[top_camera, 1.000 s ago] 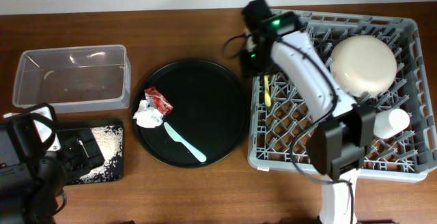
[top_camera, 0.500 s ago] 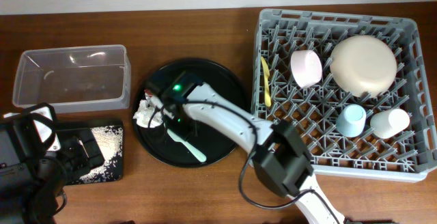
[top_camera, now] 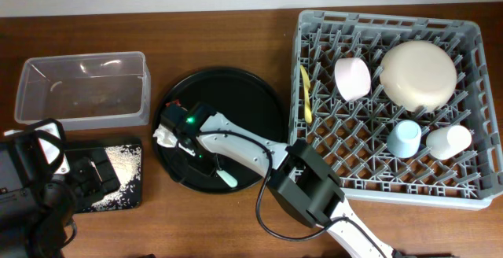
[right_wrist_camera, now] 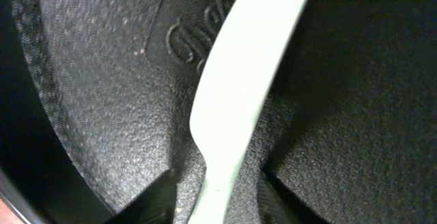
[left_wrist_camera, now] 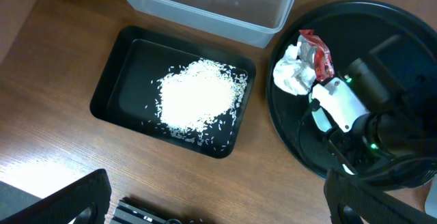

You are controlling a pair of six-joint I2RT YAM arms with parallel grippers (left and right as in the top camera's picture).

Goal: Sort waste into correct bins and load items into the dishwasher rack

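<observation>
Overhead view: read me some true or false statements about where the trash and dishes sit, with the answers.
1. The pink bowl sits in the dishwasher rack. True.
2. The mint-green utensil is in the dishwasher rack. False: it lies on the round black tray.
3. The rice grains lie in the shallow black tray. True.
4. The red wrapper is in the clear tub. False: it lies on the round black tray, beside the napkin.

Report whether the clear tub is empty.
Empty: the clear tub shows only its bare floor; wrapper and napkin lie on the round tray.
</observation>
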